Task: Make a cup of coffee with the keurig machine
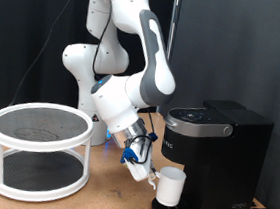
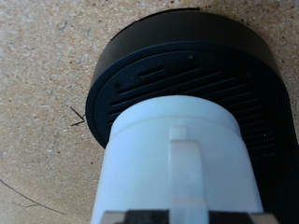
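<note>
We see the arm bent low, its claw gripping the white mug by its handle. The mug is held right over the keurig machine's drip tray.

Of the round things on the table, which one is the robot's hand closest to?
The white cup, which is held right over the coffee machine's drip tray with the gripper at its handle. The big white two-tier rack stands apart, at the exterior view's left.
</note>
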Available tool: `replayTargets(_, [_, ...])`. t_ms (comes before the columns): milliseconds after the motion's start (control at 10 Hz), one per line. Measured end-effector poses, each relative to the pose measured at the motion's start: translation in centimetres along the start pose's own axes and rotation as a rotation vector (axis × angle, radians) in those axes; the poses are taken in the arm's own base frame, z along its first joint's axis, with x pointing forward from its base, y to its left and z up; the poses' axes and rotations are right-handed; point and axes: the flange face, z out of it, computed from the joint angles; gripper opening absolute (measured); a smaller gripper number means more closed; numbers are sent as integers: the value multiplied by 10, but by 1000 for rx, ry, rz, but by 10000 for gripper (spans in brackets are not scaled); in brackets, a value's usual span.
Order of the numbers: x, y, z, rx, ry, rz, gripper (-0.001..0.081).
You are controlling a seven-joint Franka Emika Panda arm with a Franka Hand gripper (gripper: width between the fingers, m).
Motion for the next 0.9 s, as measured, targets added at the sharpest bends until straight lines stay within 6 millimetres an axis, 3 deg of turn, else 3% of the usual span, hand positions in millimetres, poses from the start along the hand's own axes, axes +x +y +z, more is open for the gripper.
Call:
replayTargets(500, [3, 6, 15, -13, -10, 0, 0])
replayTargets(600, [4, 5, 16, -14, -8, 0, 117])
replayTargets(700, [5, 5, 18, -15, -4, 2, 117])
replayTargets(900, [8, 3, 18, -26, 9, -11, 392])
